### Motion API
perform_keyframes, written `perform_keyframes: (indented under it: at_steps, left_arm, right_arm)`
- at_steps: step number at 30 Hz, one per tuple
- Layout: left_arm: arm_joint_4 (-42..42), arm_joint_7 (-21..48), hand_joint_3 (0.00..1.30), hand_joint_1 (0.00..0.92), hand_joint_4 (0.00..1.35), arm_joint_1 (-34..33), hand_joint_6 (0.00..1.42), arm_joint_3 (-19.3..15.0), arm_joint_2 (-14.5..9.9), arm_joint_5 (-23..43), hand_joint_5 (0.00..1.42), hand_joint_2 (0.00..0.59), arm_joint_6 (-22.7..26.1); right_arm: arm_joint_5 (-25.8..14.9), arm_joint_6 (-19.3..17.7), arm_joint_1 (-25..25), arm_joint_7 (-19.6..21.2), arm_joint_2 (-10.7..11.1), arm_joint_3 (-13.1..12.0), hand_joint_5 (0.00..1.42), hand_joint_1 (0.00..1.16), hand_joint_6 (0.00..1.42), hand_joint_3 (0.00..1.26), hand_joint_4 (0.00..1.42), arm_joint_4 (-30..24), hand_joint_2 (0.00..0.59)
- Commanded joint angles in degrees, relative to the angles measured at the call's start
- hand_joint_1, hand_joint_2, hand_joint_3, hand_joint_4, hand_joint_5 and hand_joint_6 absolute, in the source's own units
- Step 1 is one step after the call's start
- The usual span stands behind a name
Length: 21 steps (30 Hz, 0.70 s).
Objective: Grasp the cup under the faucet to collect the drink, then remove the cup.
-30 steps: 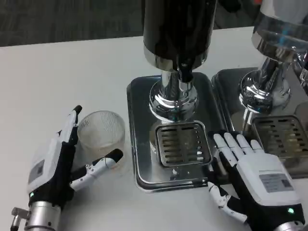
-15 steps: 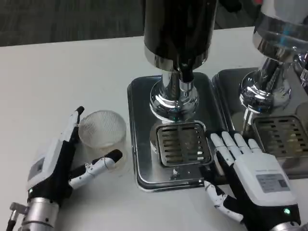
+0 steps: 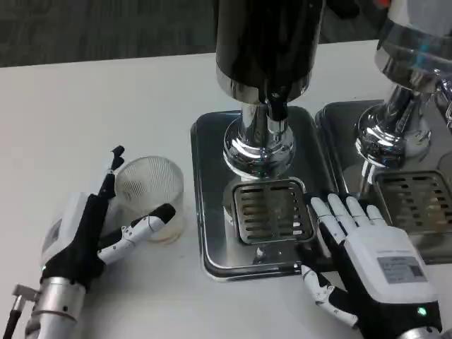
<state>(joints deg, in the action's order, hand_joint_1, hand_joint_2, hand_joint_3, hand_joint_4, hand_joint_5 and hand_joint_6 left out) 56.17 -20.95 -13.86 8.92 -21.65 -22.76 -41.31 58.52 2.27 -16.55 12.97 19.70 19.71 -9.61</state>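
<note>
Now the open left hand (image 3: 81, 236), fingers either side of the cup (image 3: 150, 192) just left of the left drip tray, should close gently round its wall without tipping it.

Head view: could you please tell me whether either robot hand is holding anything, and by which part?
The left robot hand brackets the clear cup by its side wall; a firm hold cannot be told. The right robot hand holds nothing.

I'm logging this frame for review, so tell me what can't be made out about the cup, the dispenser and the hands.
Head view:
- Whether the left hand grips the clear plastic cup: fingers flank it, contact unclear.
- Any drink in the cup: ribbed wall too hard to read.
- Top of the black dispenser: cut off by the upper edge.
- Second dispenser: cut off at right.
- What lies under the right hand: its palm hides the drip tray edge.
</note>
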Motion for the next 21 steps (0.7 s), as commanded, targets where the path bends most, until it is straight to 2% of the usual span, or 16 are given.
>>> perform_keyframes:
  at_steps: [1,5,11,16,21]
  left_arm:
    - [1.3,1.3,0.04,0.203,0.08,0.0,0.22,1.9,-0.1,-1.8,0.32,0.032,0.5]
    - [0.3,0.8,0.02,0.209,0.04,-0.4,0.20,3.7,-1.4,-3.9,0.29,0.033,1.0]
    - [0.2,-0.1,0.00,0.193,0.02,-0.5,0.18,4.7,-2.0,-4.6,0.26,0.024,1.8]
    - [0.4,-1.3,0.02,0.255,0.04,-1.0,0.22,4.8,-1.9,-4.5,0.30,0.031,1.8]
    - [1.6,-3.2,0.12,0.350,0.16,-1.8,0.33,4.8,-1.2,-4.3,0.41,0.059,1.6]
  right_arm:
    - [-0.1,0.3,0.3,0.8,-0.3,0.1,0.00,0.24,0.00,0.06,0.00,0.5,0.524]
    - [-0.1,0.2,0.3,0.9,-0.4,0.3,0.00,0.24,0.00,0.07,0.00,0.7,0.524]
    - [-0.1,0.4,0.2,1.3,-0.9,0.4,0.00,0.24,0.00,0.08,0.00,1.1,0.523]
    - [-0.1,0.5,0.1,1.5,-1.2,0.4,0.00,0.25,0.00,0.10,0.00,1.1,0.517]
    - [-0.2,0.8,-0.2,1.9,-1.6,0.3,0.00,0.26,0.00,0.10,0.00,1.0,0.517]
